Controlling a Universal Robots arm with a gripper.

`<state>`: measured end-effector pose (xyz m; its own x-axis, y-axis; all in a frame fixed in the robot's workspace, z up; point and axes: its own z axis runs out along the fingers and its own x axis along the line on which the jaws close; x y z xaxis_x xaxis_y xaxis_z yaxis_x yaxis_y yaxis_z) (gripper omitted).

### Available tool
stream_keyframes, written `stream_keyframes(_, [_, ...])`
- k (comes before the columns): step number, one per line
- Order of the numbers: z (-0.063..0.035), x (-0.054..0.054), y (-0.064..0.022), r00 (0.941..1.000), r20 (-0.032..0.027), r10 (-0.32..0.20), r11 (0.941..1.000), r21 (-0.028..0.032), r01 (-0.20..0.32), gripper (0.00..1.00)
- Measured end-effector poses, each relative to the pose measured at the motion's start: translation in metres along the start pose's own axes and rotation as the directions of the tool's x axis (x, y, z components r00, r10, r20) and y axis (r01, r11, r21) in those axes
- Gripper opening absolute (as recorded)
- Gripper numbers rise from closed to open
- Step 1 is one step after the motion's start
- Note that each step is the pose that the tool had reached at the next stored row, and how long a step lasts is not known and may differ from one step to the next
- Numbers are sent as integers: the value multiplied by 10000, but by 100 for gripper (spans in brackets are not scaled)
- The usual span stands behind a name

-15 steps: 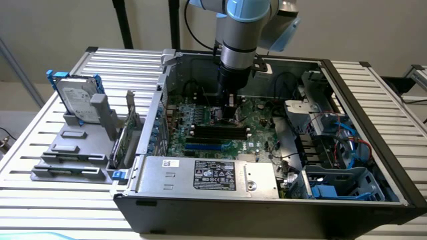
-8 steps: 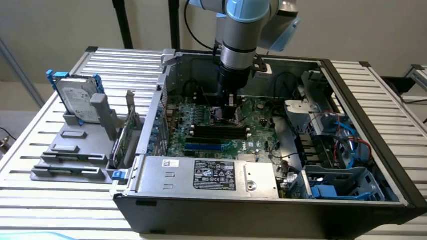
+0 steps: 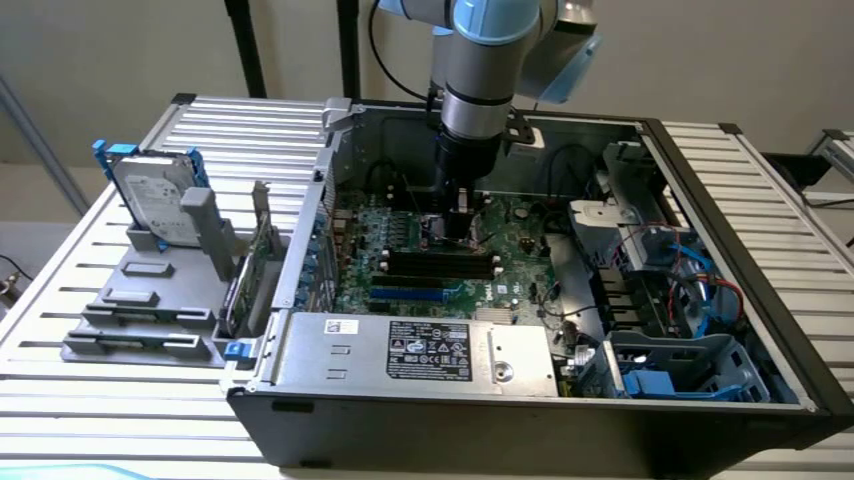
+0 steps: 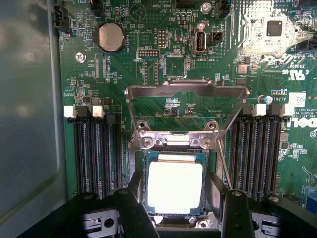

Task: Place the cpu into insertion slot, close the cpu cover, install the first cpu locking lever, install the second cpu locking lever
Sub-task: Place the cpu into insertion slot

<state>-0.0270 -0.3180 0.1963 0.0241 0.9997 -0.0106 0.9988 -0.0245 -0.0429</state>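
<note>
The cpu (image 4: pixel 175 187) sits in the insertion slot (image 4: pixel 173 142), twelve o'clock from the power-supply box (image 3: pixel 414 350) in the exterior view, the gripper (image 3: pixel 461 230) open and empty astride it; the cpu cover (image 4: pixel 187 89) stands up, locking levers (image 4: pixel 224 166) not yet installed

Wrist view: cannot see cpu (image 4: pixel 175 187) near corners under fingers (image 4: pixel 132 208), nor insertion slot (image 4: pixel 173 150) rim there. Exterior view: cannot make out either behind gripper (image 3: pixel 458 235); lose arm (image 3: pixel 487 60) past 12 o'clock edge.
</note>
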Motion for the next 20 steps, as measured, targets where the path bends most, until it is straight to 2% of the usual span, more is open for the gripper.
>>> stream_keyframes(4, [-1,0,1,9999,129,4,10000,-4,-4,62])
stream_keyframes(7, [-4,0,0,9998,178,3,10000,-4,-3,62])
stream_keyframes(14, [-14,0,-1,9998,202,-18,10000,-4,18,62])
stream_keyframes(20, [-35,0,-2,9998,198,-29,10000,-7,29,62])
